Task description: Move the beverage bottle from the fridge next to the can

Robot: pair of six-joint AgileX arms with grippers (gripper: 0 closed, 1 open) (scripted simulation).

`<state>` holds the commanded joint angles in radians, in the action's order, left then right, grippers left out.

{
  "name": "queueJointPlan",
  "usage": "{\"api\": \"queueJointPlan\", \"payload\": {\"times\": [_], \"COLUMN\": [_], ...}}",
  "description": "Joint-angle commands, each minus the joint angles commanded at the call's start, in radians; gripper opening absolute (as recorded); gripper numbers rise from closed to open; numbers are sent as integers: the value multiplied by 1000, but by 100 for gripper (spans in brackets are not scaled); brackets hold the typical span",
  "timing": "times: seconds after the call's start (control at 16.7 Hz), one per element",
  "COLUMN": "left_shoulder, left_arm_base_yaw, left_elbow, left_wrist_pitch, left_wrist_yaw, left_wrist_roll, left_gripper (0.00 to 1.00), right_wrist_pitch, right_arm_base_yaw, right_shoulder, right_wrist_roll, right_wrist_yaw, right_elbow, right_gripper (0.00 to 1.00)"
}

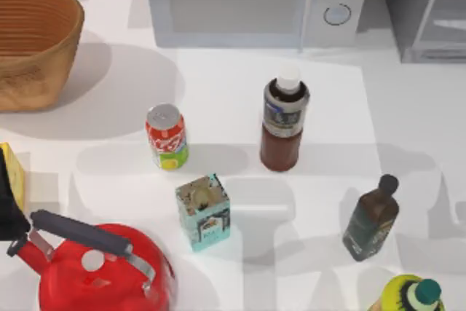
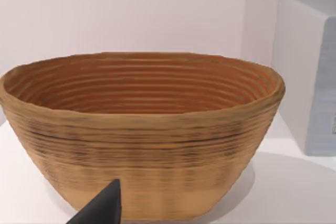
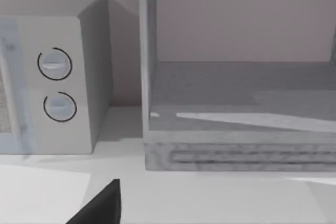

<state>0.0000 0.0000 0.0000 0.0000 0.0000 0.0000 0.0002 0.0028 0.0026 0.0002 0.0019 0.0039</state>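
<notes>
The beverage bottle (image 1: 284, 118) stands upright on the white table, dark red-brown with a white cap and grey-blue label. The red can (image 1: 167, 136) stands upright to its left, with a gap of bare table between them. The grey fridge (image 1: 429, 12) sits at the back right corner. In the right wrist view the fridge (image 3: 236, 93) is open toward the camera and its shelf is bare. A dark tip of my right gripper (image 3: 100, 205) hangs over the table in front of it. A dark tip of my left gripper (image 2: 100, 208) faces the woven basket (image 2: 142, 129).
A white microwave (image 1: 255, 1) stands at the back, the basket (image 1: 33, 45) at back left. A teal carton (image 1: 203, 211), red kettle (image 1: 95, 267), dark olive bottle (image 1: 371, 218) and yellow-green bottle (image 1: 408, 295) stand along the front.
</notes>
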Motion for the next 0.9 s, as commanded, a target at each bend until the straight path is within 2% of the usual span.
{"api": "queueJointPlan", "payload": {"times": [0.18,0.36,0.9], "left_shoulder": [0,0,0], "left_arm_base_yaw": [0,0,0], "left_elbow": [0,0,0], "left_wrist_pitch": [0,0,0], "left_wrist_yaw": [0,0,0], "left_wrist_roll": [0,0,0], "left_gripper": [100,100,100], "right_wrist_pitch": [-65,-225,-1016], "right_arm_base_yaw": [-1,-1,-3], "right_shoulder": [-51,-152,-565], "right_wrist_roll": [-1,-2,-5], "right_wrist_yaw": [1,0,-2], "right_elbow": [42,126,464], "right_gripper": [100,100,100]}}
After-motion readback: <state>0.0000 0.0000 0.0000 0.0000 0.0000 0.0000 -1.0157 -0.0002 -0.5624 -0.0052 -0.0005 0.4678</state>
